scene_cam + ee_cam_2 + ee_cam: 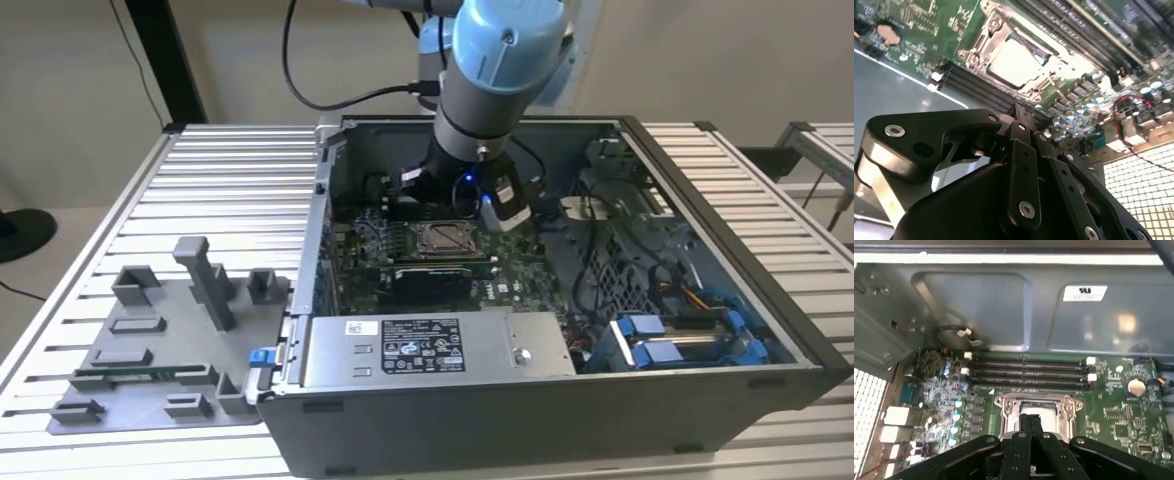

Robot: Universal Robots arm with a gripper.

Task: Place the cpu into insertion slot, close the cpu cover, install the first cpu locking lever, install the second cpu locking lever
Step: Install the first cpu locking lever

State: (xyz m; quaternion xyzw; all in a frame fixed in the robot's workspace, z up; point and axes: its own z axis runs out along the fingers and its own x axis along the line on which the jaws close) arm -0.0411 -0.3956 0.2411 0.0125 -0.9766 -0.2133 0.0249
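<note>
Fingers (1030, 424) of the hand (1030, 426) are pressed together with nothing pinched between them, as we see in both wrist views. We find the hand (1021, 112) hanging low inside the open computer case (747, 260), just beside the insertion slot (443, 238) on the green circuit board (514, 275).

We see the cpu (1013, 62) already lying in the insertion slot (1004, 55), its pale metal top showing through the cut-out of the cpu cover (985, 37), which lies flat around it. In the first wrist view the cpu (1038, 420) and cpu cover (1005, 402) sit just past the fingertips, with long black slots (1026, 374) on their far side.

In the exterior view we note the arm (501, 70) reaching down into the case. The case stands on a ribbed desk (227, 180), and a grey fixture plate (147, 350) lies on the desk towards the exterior view's left.
</note>
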